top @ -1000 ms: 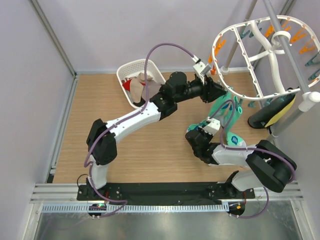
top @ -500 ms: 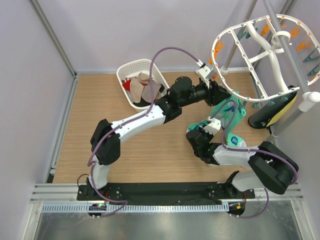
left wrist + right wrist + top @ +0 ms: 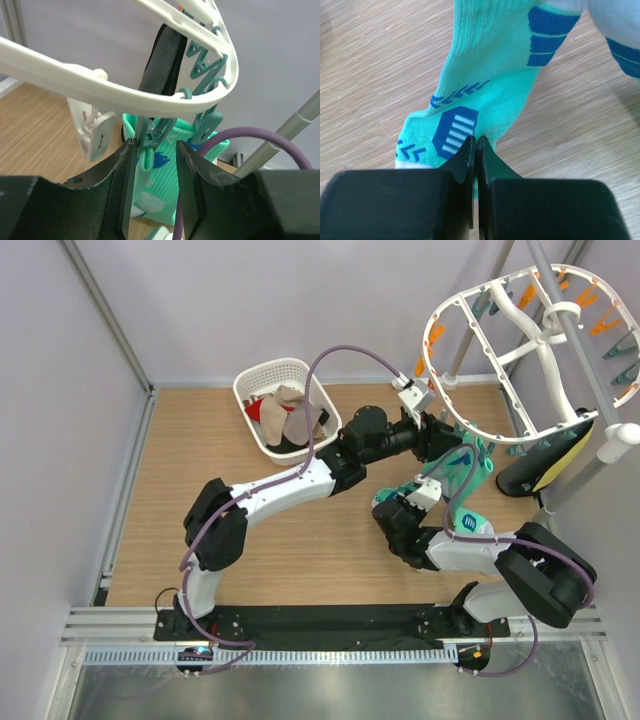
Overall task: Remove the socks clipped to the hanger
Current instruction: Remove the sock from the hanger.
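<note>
I see the hanger [image 3: 150, 100] as smooth white plastic, a bit glossy; pegs [image 3: 210, 125] teal plastic, same finish. The teal sock [image 3: 490, 75]: knitted cloth, ribbed, matt. The table [image 3: 370, 60]: wood grain, matt. The basket [image 3: 243, 400]: white perforated plastic w/ slight shine.

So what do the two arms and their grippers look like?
The left arm and right arm have white links with bulky black joints, and a purple cable loops along each. A small white camera box sits at each wrist. The left gripper and right gripper have flat black fingers.

A teal sock [image 3: 160, 185] hangs pegged beneath the tilted white oval hanger [image 3: 125, 95].
</note>
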{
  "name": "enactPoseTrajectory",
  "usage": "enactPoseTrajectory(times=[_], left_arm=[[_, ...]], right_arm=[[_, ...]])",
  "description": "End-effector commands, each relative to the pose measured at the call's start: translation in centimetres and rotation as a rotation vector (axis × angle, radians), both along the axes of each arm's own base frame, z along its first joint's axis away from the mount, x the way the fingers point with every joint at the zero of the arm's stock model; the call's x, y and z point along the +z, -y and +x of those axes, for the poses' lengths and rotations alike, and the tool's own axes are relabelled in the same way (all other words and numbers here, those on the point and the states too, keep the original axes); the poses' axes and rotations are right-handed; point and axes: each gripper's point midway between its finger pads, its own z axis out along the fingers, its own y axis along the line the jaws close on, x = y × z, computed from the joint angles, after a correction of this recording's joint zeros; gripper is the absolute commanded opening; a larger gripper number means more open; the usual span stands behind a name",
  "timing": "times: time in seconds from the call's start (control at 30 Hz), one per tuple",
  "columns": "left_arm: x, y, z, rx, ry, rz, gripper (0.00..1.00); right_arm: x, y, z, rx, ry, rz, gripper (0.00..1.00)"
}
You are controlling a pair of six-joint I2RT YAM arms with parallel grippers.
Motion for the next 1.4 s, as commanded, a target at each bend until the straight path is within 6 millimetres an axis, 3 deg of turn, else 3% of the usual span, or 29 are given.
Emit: enactPoseTrajectory(times=[0.0, 0.2, 0.7, 1.17, 1.3, 1.37], left_arm=[[4.6, -0.7, -1.9, -0.012, 0.111, -0.085, 0.41], [4.4, -0.3, -1.7, 0.004, 0.105, -0.090, 0.44], [6.1, 0.6, -0.6, 0.092, 0.132, -0.123, 0.47], [4.8, 1.8, -0.7, 0.100, 0.138, -0.106, 0.46], [5.0, 1.6, -0.3, 0.129, 0.135, -0.115, 0.41], [5.0, 1.6, -0.1, 0.135, 0.137, -0.119, 0.30]], right_arm=[[0.9, -0.3, 0.4, -0.014, 0.049, 0.028, 0.01], [1.1, -0.5, 0.3, -0.005, 0.052, 0.024, 0.01], [0.9, -1.3, 0.0, 0.015, 0.048, 0.016, 0.01], [0.8, -1.8, -0.1, 0.020, 0.049, 0.020, 0.01], [0.8, -2.0, -0.2, 0.028, 0.050, 0.018, 0.01], [0.9, -2.1, -0.3, 0.030, 0.052, 0.016, 0.01]])
